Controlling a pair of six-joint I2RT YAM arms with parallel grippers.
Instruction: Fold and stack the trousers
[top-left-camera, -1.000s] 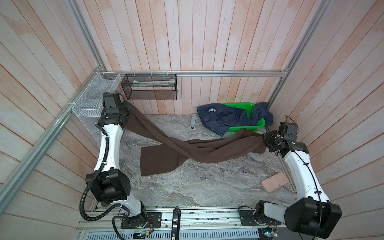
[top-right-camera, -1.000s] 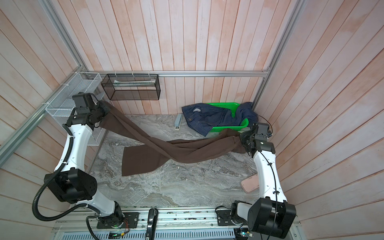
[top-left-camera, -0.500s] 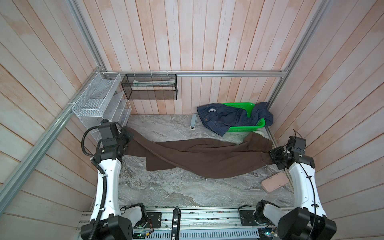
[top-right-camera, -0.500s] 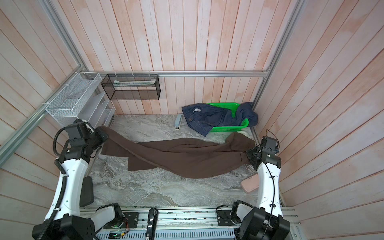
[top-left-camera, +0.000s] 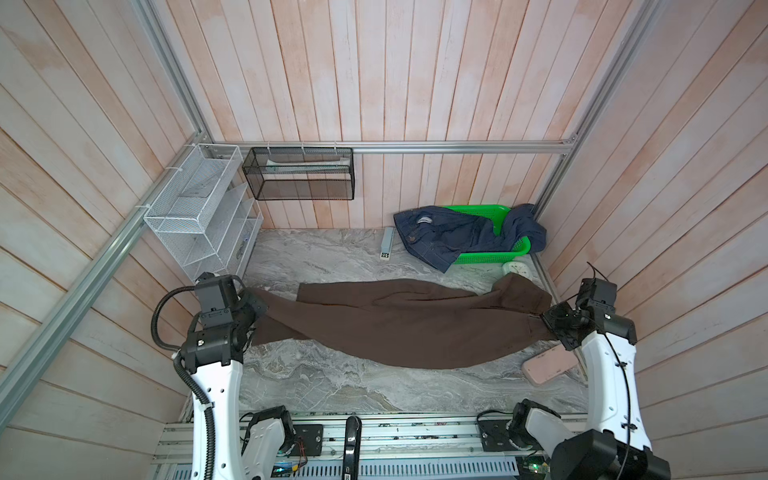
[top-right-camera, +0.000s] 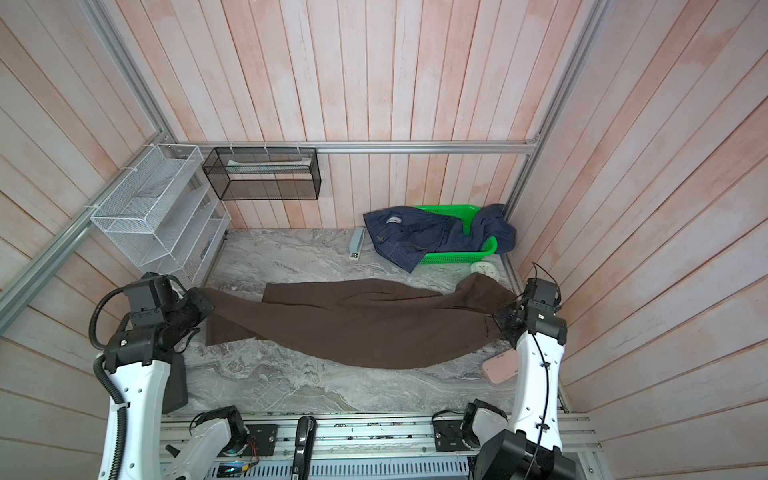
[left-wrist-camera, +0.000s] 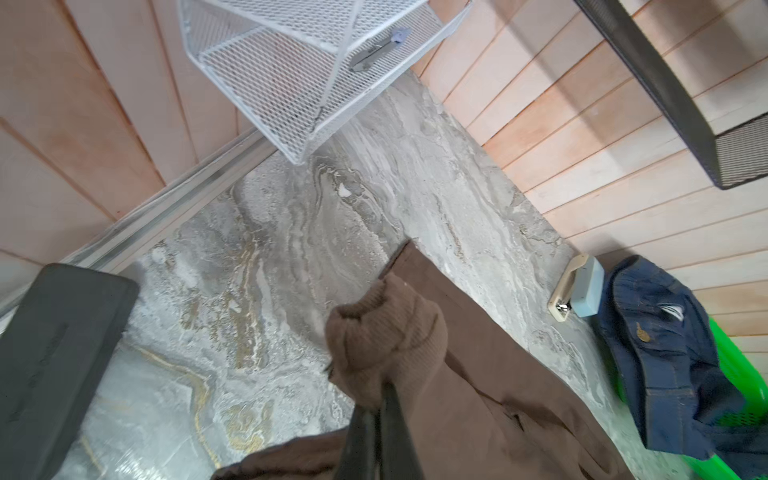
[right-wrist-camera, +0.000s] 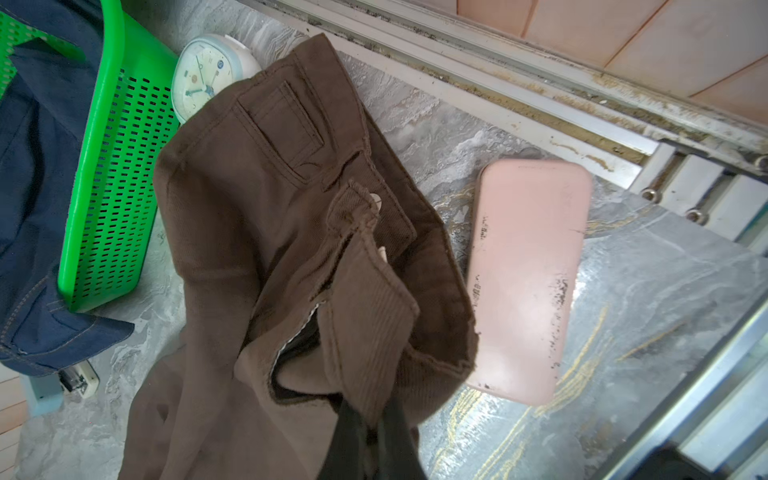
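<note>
Dark brown cloth of the trousers (top-left-camera: 407, 324): stretched lengthwise between both arms, in front of the green basket (top-left-camera: 490, 257), sagging onto the marble worktop (top-left-camera: 332, 382) at mid-length. Waist end just beside the basket's front corner; leg ends well apart from the basket, toward the far side of the worktop from it.

Left gripper (top-left-camera: 254, 308): fingers (left-wrist-camera: 397, 432) pressed together, pinching one bunched leg cuff. Right gripper (top-left-camera: 549, 323): fingers (right-wrist-camera: 349, 440) pressed together, pinching the waistband beside the open fly and pale button (right-wrist-camera: 376, 201).

Progress, as judged: early. Garment held at both ends and drawn out long. Second leg hem free on the worktop, short of the pinched cuff, so legs not aligned. No crosswise fold made. No stack begun.

Remaining: lay flat, align legs, release, fold cuffs toward waist, fold again, set down as stack base. Blue denim garment (top-left-camera: 449, 237) draped over the basket rim, unfolded; probably due the same treatment.

Caution: note pink case (top-left-camera: 548, 368) and small clock (top-left-camera: 517, 270) in front of the basket, close to the waist end; possible snagging or dragging.
</note>
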